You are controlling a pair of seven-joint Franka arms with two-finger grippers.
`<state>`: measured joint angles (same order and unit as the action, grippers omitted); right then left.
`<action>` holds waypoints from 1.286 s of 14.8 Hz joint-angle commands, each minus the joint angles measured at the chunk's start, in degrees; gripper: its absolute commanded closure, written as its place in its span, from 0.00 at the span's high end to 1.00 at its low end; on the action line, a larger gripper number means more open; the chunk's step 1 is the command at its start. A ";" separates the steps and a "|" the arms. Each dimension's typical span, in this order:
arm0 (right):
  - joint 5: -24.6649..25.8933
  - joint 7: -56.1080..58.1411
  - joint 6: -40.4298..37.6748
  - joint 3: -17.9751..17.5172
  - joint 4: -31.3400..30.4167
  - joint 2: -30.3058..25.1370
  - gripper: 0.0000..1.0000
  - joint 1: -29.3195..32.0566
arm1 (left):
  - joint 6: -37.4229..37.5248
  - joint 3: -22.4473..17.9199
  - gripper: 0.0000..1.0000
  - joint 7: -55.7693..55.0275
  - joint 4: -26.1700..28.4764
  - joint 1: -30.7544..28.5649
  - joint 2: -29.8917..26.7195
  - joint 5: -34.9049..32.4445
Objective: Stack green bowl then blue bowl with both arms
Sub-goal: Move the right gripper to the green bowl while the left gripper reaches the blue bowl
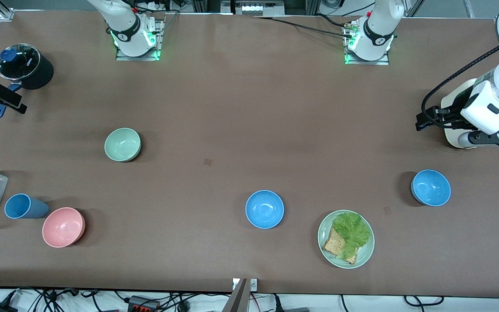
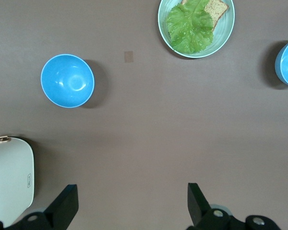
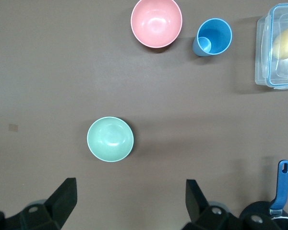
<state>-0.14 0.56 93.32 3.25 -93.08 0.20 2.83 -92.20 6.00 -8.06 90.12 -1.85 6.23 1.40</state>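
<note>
Both pairs of jaws stand wide apart and hold nothing. Starting at the right arm's end of the table, the right gripper (image 3: 127, 203) hangs up high by the black pot (image 1: 26, 67), and the green bowl (image 1: 122, 144) sits upright on the table near it, so the right arm is the closer one. Toward the left arm's end sit two blue bowls (image 1: 264, 209) (image 1: 431, 187), and the left gripper (image 2: 132, 208) hangs near the second one.

Pink bowl (image 1: 63, 227) beside blue cup (image 1: 23, 206)
</note>
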 commanded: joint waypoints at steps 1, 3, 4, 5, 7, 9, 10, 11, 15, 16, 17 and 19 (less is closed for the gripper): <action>-0.66 0.58 -0.07 -0.17 -0.53 -0.64 1.00 -0.63 | 1.23 0.06 1.00 0.51 -1.62 -0.08 0.53 -0.96; -0.66 0.58 0.02 -0.17 -0.53 -0.55 1.00 -0.64 | 1.23 0.06 1.00 -0.11 -1.62 -0.08 0.62 -0.96; -0.66 0.58 0.02 -0.17 -0.53 -0.55 1.00 -0.64 | 1.14 0.06 1.00 0.06 -1.62 -0.08 0.62 -0.96; -0.66 0.58 0.02 -0.17 -0.53 -0.55 1.00 -0.64 | 0.97 0.06 1.00 0.32 -1.70 0.18 0.97 -0.96; -0.66 0.67 0.02 -0.17 -0.53 -0.29 1.00 -0.64 | 1.23 -0.11 1.00 1.98 -1.88 -0.86 1.76 -0.96; -0.66 1.02 0.37 -0.17 -0.53 0.76 1.00 -0.90 | 0.71 -0.38 1.00 5.49 -1.97 -1.05 2.02 -1.05; -0.57 1.11 0.55 -0.17 -0.53 1.99 1.00 -1.07 | -0.08 -0.38 1.00 5.94 -1.97 -1.05 3.07 -1.05; -0.48 1.37 0.90 -0.17 -0.53 3.74 1.00 -1.34 | -1.83 -0.72 1.00 6.04 -1.97 -1.22 5.17 -1.05; -0.39 1.29 3.44 -0.17 -0.53 12.79 1.00 -3.44 | -13.33 -0.90 1.00 6.21 -2.41 -8.41 15.54 -1.31; -0.48 1.46 4.06 -0.17 -0.53 15.25 1.00 -3.71 | -15.88 -0.82 1.00 7.34 -2.49 -10.09 17.91 -2.79; -0.39 1.55 4.85 -0.17 -0.53 17.36 1.00 -3.80 | -18.26 -0.82 1.00 11.27 -2.67 -11.49 20.20 -5.85; -0.83 1.55 6.43 -0.26 -0.61 21.58 1.00 -3.97 | -21.17 -0.90 1.00 17.09 -6.60 -13.78 25.99 -7.90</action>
<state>-0.13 0.87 98.86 2.93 -94.45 18.33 -1.05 -112.53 4.64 4.20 89.51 -13.87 26.76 -4.15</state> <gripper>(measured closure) 0.000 0.000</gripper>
